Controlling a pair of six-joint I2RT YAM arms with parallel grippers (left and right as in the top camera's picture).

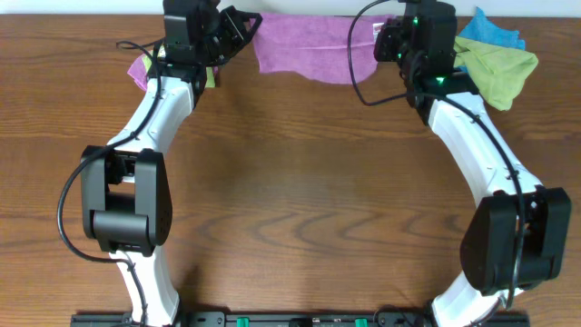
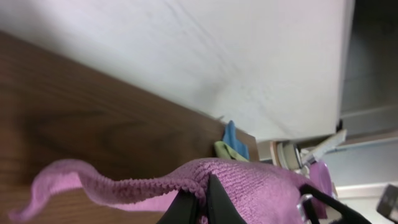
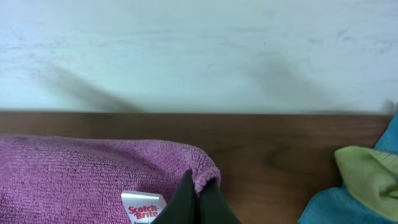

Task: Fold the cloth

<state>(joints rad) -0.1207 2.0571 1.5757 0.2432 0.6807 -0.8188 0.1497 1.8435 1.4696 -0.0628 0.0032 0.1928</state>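
Clamped on the cloth (image 1: 304,45) at both ends: left gripper (image 2: 202,198) closed over a bunched corner, right gripper (image 3: 198,191) closed over the corner beside the white tag (image 3: 143,206). Stretched between them along the far edge of the table (image 1: 300,182), lilac, fuzzy, lower edge rippled. Near the top of the overhead view; tag print only partly readable. Dark wood grain underneath, pale wall (image 3: 199,50) behind; lime-green cloth (image 1: 501,71) and blue cloth (image 1: 490,32) bunched at right.
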